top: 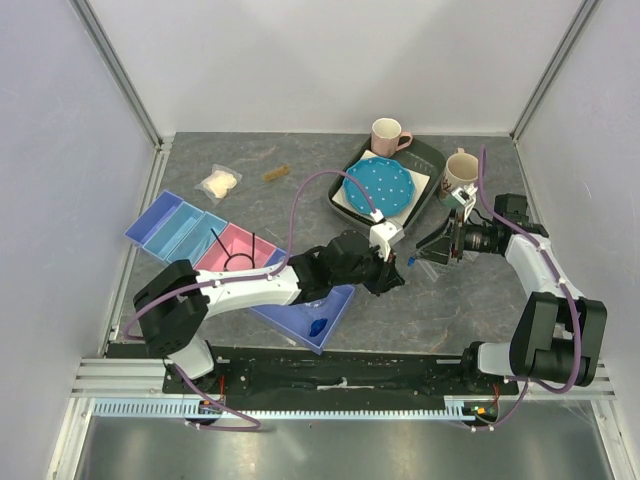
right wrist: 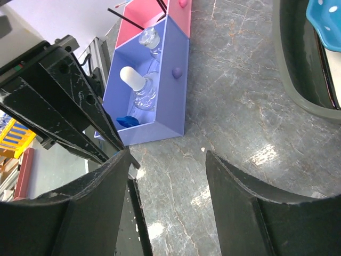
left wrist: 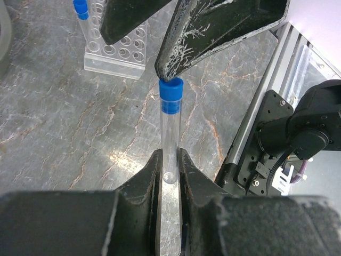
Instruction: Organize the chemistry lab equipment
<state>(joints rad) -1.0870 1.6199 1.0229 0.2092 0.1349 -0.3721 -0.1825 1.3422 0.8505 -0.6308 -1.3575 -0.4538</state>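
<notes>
Gripping a clear narrow tube with a blue cap (left wrist: 170, 133) low on its barrel, the left hand (left wrist: 169, 160) has its two dark fingers pressed in against the glass from both sides. The tube is held nearer level than upright over the grey marbled desk (left wrist: 64, 138), cap toward the right hand. The right hand (right wrist: 168, 160) faces it with its fingers spread wide and nothing between them. In the left wrist view, one scratched black right-hand finger (left wrist: 224, 32) has its tip right at the cap, though I cannot tell whether they touch. From above, the two hands meet near the middle of the desk, just right of a lavender plastic tray compartment (top: 335, 300).

Beyond the tube stands a clear plastic tube rack (left wrist: 114, 53) with another blue-capped tube (left wrist: 80, 8) set in one hole. The lavender compartment holds clear little bottles (right wrist: 141, 88), one with a white stopper, and a small blue hexagonal piece (right wrist: 125, 121). The adjoining pink compartment (top: 245, 240) contains a black wire ring on a stem (top: 238, 262). A bag of white wads (top: 220, 183) lies on the desk's far left, well apart from the hands.
</notes>
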